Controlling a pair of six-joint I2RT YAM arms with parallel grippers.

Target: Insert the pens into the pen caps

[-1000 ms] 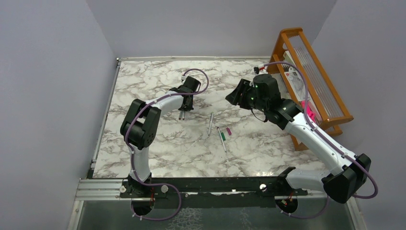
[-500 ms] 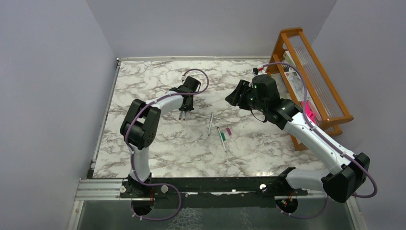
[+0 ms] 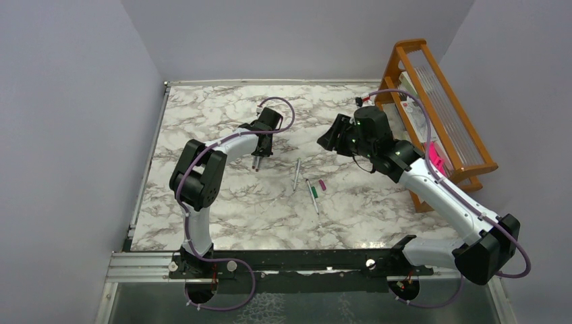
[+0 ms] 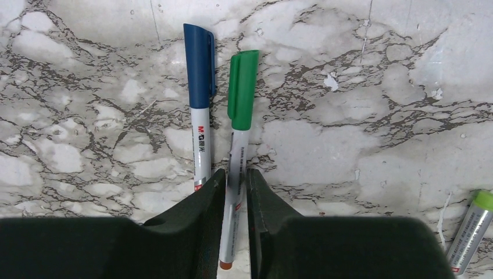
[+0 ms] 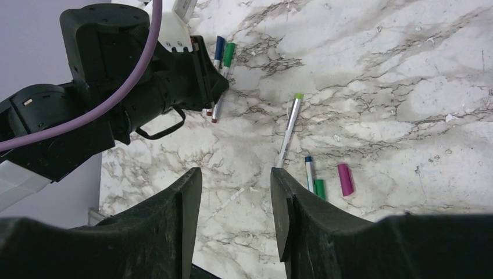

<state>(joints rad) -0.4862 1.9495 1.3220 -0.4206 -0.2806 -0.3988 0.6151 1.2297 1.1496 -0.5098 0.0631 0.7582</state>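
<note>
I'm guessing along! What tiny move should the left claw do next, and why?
Probably open fully and lift away: the fingers of the left gripper flank a green-capped pen lying beside a blue-capped pen, both finished, while a magenta cap lies loose.

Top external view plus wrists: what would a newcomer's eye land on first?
The left hand straddles the barrel of a green-capped silver pen lying beside a blue-capped silver pen, left of centre on the white marble-patterned table. Mid-table, a loose magenta plastic cap and a lime-tipped silver pen lie near the open, empty right hand. An orange wooden rack stands at the right edge.
</note>
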